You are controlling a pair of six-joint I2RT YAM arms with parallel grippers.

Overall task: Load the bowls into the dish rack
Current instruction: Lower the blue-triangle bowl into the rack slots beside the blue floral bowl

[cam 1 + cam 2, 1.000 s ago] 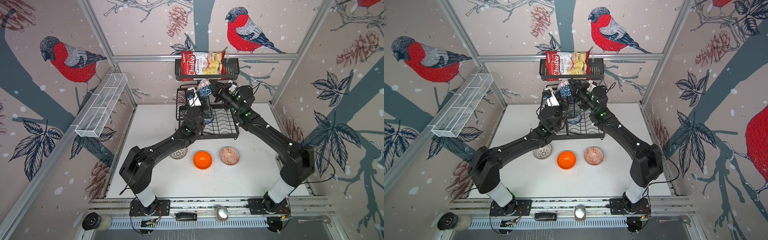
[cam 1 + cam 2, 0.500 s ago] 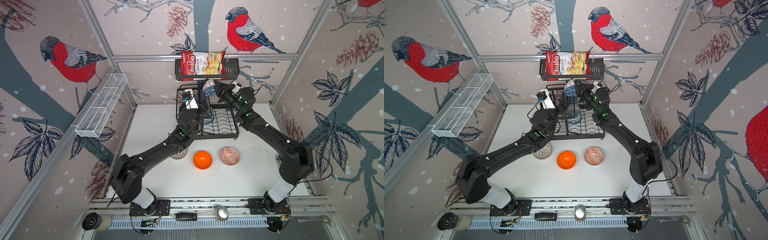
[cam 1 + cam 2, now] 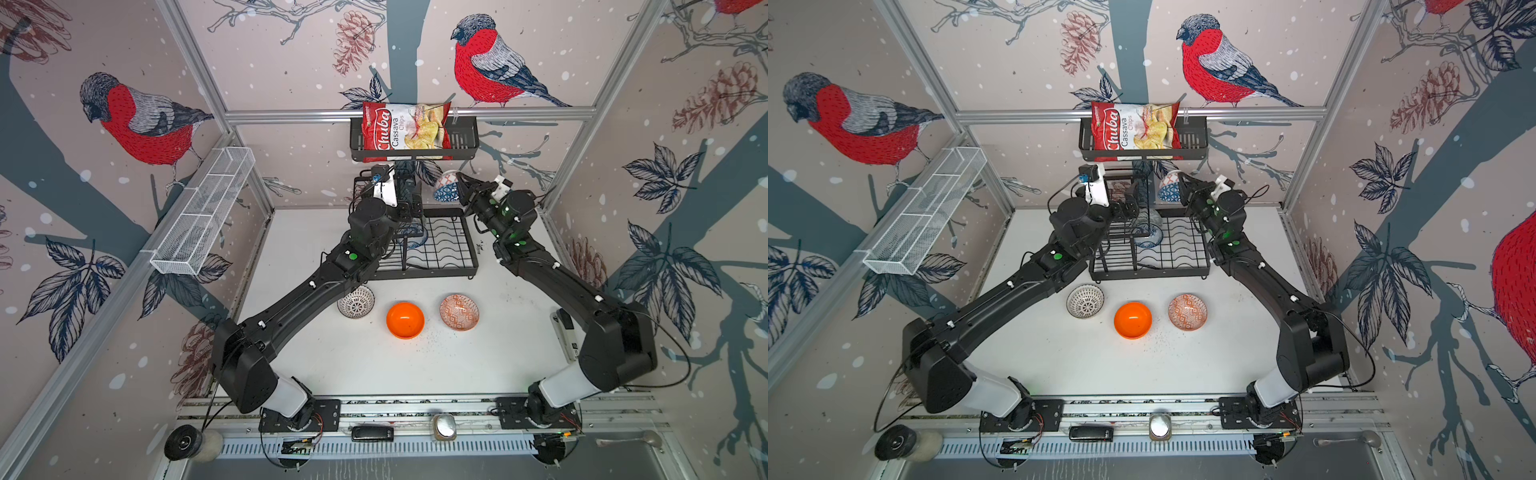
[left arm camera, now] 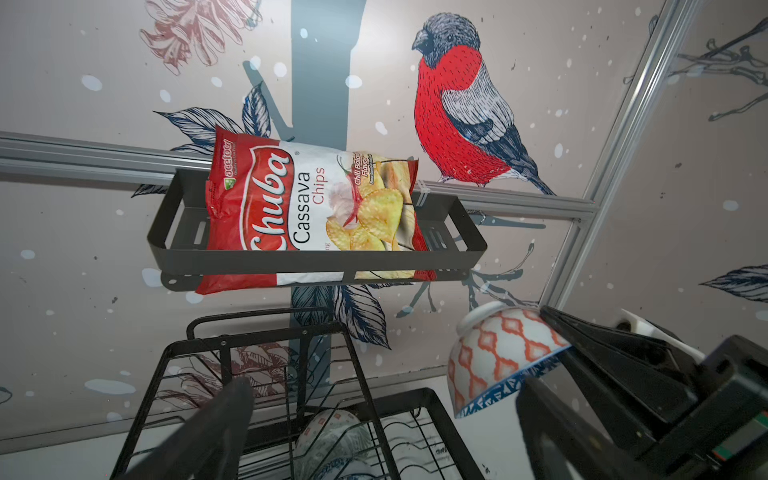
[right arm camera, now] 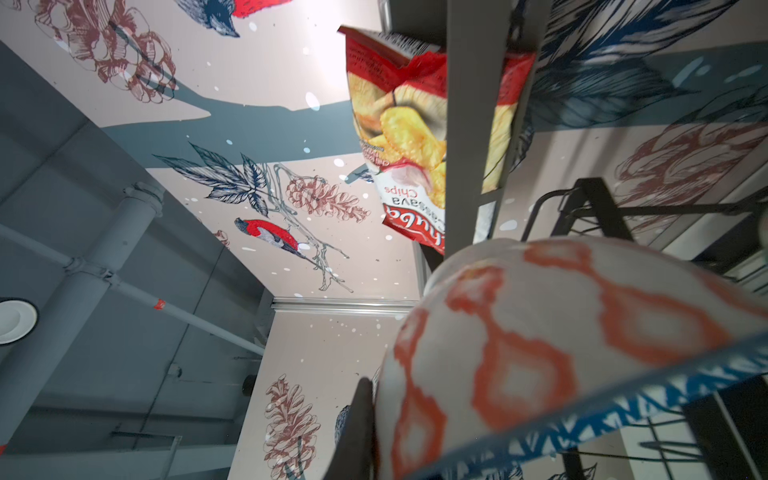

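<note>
My right gripper (image 3: 462,188) is shut on the rim of a blue-white bowl (image 3: 445,187) with an orange lattice outside, held in the air right of the dish rack's (image 3: 442,253) upper shelf. One finger (image 5: 357,428) presses the bowl's wall (image 5: 561,353). My left gripper (image 4: 386,415) is open and empty above the rack, near the shelf (image 4: 266,345). A grey-green bowl (image 4: 332,436) and a blue-white bowl (image 3: 1148,239) stand in the rack's base. On the table lie the white black-lined bowl (image 3: 355,302), the plain orange bowl (image 3: 405,320) and the orange-red patterned bowl (image 3: 459,311).
A black basket (image 3: 461,141) with a chips bag (image 3: 405,133) hangs on the back wall just above the rack. A long white mesh basket (image 3: 203,212) hangs on the left wall. A small device (image 3: 567,332) lies by the table's right edge.
My left gripper has opened wide. My right gripper has carried its bowl a little to the right.
</note>
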